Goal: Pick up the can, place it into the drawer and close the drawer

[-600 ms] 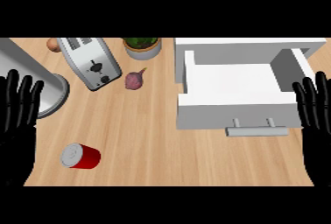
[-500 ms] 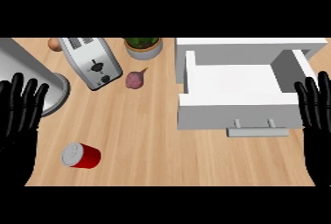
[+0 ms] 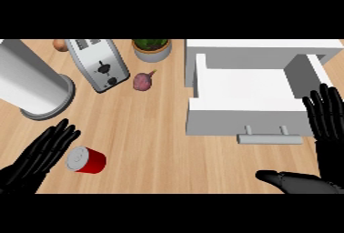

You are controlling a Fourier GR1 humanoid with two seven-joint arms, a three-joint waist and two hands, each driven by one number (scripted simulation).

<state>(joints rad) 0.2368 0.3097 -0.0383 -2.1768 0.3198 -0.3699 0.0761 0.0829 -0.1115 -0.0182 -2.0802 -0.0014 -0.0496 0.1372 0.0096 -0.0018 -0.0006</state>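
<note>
Red can near-left on table. L hand released, fingers straight, just left of can. R hand released, far right, beside open white drawer.

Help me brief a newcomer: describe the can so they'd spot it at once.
From the big white drawer standing open at the right, cross the wooden counter to its near-left corner. There, beside the left robot hand, sits the can: small, red-sided with a silver top, the only red thing around.
</note>
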